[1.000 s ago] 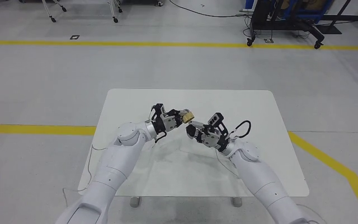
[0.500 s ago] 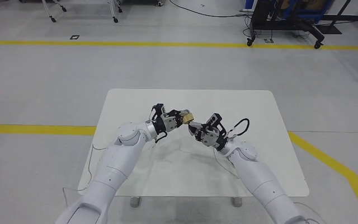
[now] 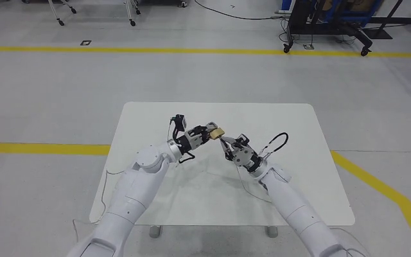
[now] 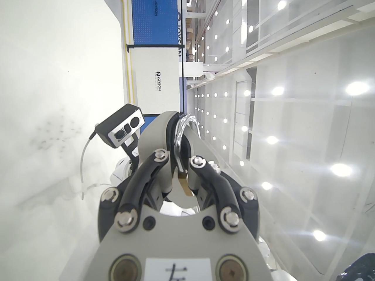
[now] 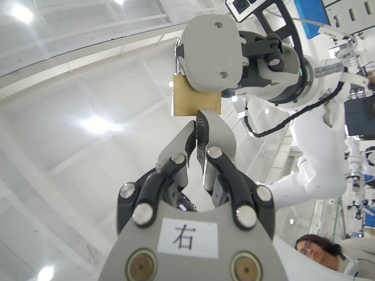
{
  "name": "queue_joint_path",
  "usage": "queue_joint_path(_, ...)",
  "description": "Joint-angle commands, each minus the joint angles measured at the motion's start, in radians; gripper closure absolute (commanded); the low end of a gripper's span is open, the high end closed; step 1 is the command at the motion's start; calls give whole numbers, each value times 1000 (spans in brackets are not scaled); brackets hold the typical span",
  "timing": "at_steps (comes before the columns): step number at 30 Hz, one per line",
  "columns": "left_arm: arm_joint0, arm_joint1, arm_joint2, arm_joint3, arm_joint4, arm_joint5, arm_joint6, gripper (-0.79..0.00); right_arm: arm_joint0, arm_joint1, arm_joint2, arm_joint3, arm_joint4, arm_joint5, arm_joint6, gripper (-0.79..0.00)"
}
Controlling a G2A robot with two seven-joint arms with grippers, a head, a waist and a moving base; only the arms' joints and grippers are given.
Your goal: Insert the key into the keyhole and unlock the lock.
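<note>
Lock (image 5: 193, 100): you're seeing brushed, brass-coloured metal.
Shackle (image 4: 179, 141): you're seeing glossy, silvery metal.
Table (image 3: 289, 122): you're seeing smooth, matt white.

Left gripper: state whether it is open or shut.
Shut: the left gripper clamps the brass padlock, shackle between its fingers.
</note>
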Motion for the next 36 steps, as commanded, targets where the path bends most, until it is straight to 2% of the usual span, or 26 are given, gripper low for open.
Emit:
queue_joint_path(1, 11, 0, -1, -11, 11, -30, 22, 0, 3, -2, 2, 10, 24, 25, 19, 0)
queue_joint_path(8, 28, 2, -10, -34, 16, -59, 46, 0, 21, -9, 1, 42, 19, 35, 41, 0)
queue_joint_path(10, 31, 2, -13, -37, 18, -65, 53, 0, 30, -6, 0, 45, -49, -23, 22, -28)
queue_joint_path(11, 33, 2, -13, -38, 21, -68, 60, 0, 28, -5, -1, 40, -76, -47, 18, -129)
queue_joint_path(12, 34, 3, -14, -39, 24, -69, 70, 0, 25, -4, 0, 32, -83, -51, 27, -163)
queue_joint_path(13, 35, 2, -16, -41, 28, -73, 84, 0, 24, -2, 5, 29, -103, -66, 30, -292)
queue_joint_path(14, 37, 3, -16, -44, 41, -82, 101, 0, 22, 2, 11, 26, -127, -84, 27, -354)
queue_joint_path(15, 38, 3, -15, -46, 70, -93, 123, 0, 19, 6, 19, 22, -149, -102, 20, -366)
queue_joint_path(16, 40, 3, -11, -48, 95, -101, 142, 0, 15, 10, 28, 19, -172, -122, 2, -526)
queue_joint_path(17, 42, 3, -5, -49, 130, -109, 165, 0, 12, 15, 42, 17, -218, -169, -41, -560)
queue_joint_path(19, 45, 3, 6, -53, 182, -114, 201, 0, -9, 24, 60, -13, -262, -204, -68, -785)
queue_joint_path(24, 43, 2, 47, -48, 388, -101, 317, 0, -72, 64, 177, -70, -410, -331, -183, -785)
queue_joint_path(27, 31, -3, 107, -21, 601, -41, 418, 0, -132, 91, 259, -146, -539, -400, -290, -785)
queue_joint_path(29, 23, -13, 153, -1, 687, 7, 459, 0, -183, 106, 318, -215, -584, -418, -337, -785)
queue_joint_path(33, 3, -39, 223, 56, 734, 119, 486, 0, -285, 127, 413, -357, -646, -422, -417, -785)
queue_joint_path(36, -18, -61, 256, 96, 718, 202, 486, 0, -301, 129, 421, -380, -649, -416, -425, -785)
